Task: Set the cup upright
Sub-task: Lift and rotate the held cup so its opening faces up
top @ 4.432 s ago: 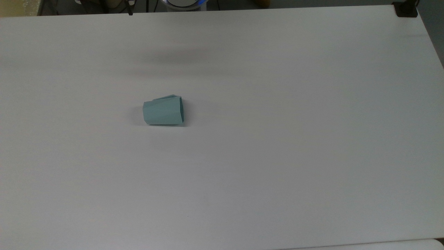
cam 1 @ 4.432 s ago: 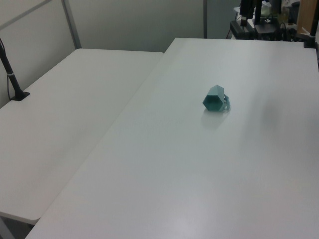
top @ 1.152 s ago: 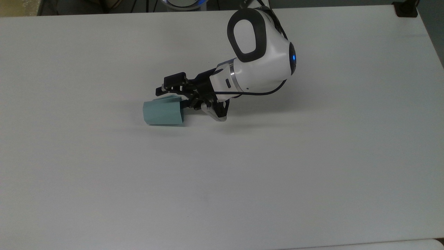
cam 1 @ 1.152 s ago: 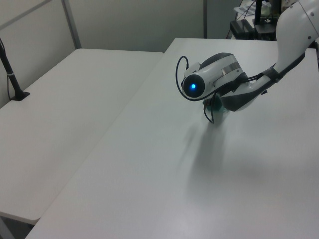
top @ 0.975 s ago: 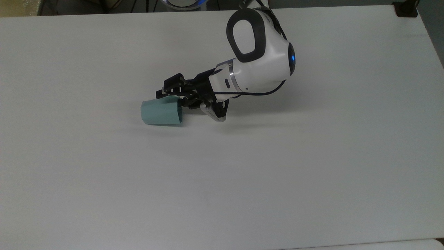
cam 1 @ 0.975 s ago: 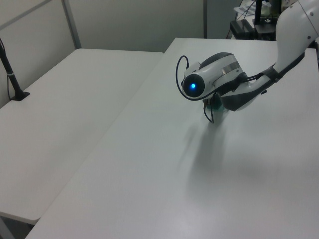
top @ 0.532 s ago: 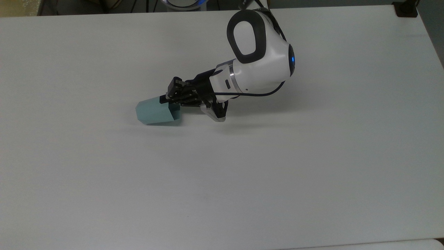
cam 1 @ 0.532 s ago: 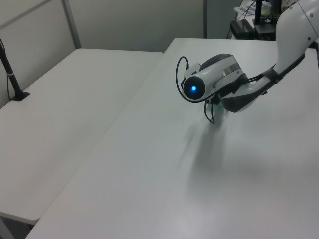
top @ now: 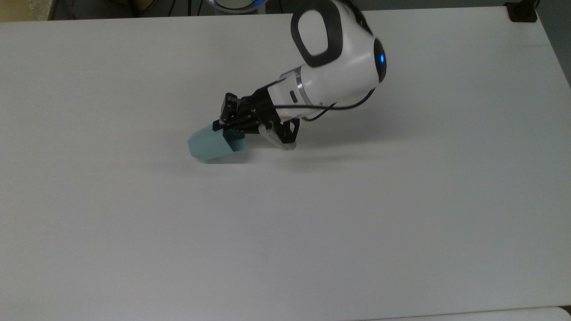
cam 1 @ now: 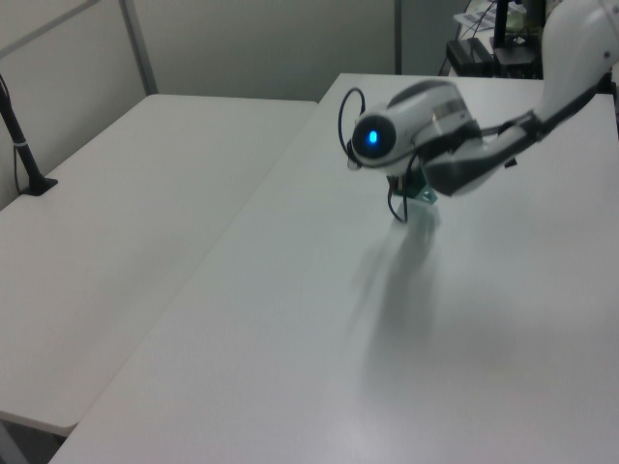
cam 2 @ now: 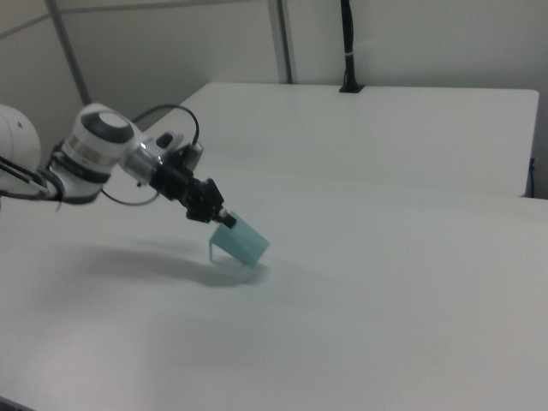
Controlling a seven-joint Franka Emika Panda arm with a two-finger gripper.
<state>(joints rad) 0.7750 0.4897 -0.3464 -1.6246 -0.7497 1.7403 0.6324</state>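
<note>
The fingers are pinching the rim end of the cup (top: pixel 213 145) in the top view, where I am seeing the gripper (top: pixel 228 126) reaching in from the top view's right, pressed against the cup's upper edge. The cup is lying tilted on the white desk (top: pixel 401 214), narrow base pointing toward the top view's left, near the middle of the surface.

In the left view I am looking at the arm's wrist head-on, and only a sliver of teal cup (cam 1: pixel 425 194) is peeking out beneath it, so I am not judging the grip from here.

In the right view the gripper (cam 2: pixel 219 217) is clamping the cup (cam 2: pixel 241 241) at its top corner, and the cup is leaning with its lower edge touching the desk (cam 2: pixel 411 325).

I am judging this cup to be light, stiff plastic, with flat faceted sides that are giving the fingers a fair seat but a smooth surface that could slip or pivot. Taking it by the rim wall is looking sensible; a thin wall may flex if squeezed hard.
</note>
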